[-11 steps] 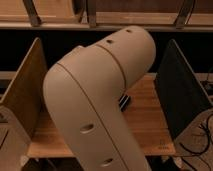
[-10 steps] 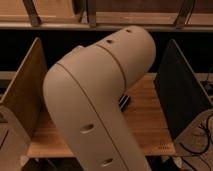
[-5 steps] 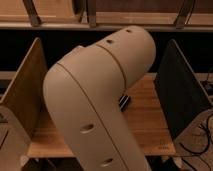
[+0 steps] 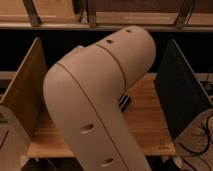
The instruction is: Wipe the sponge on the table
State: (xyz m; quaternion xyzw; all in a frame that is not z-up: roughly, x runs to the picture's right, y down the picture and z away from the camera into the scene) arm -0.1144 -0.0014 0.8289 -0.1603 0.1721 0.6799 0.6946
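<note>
My beige arm (image 4: 100, 95) fills the middle of the camera view and hides most of the wooden table (image 4: 145, 117). A small dark part (image 4: 125, 102) pokes out from behind the arm's right edge over the table; I cannot tell whether it belongs to the gripper. The gripper itself is hidden behind the arm. No sponge shows anywhere on the visible table surface.
A wooden side panel (image 4: 25, 92) stands at the table's left and a dark panel (image 4: 182, 92) at its right. A shelf rail (image 4: 105, 22) runs across the back. Cables (image 4: 202, 137) hang at the lower right.
</note>
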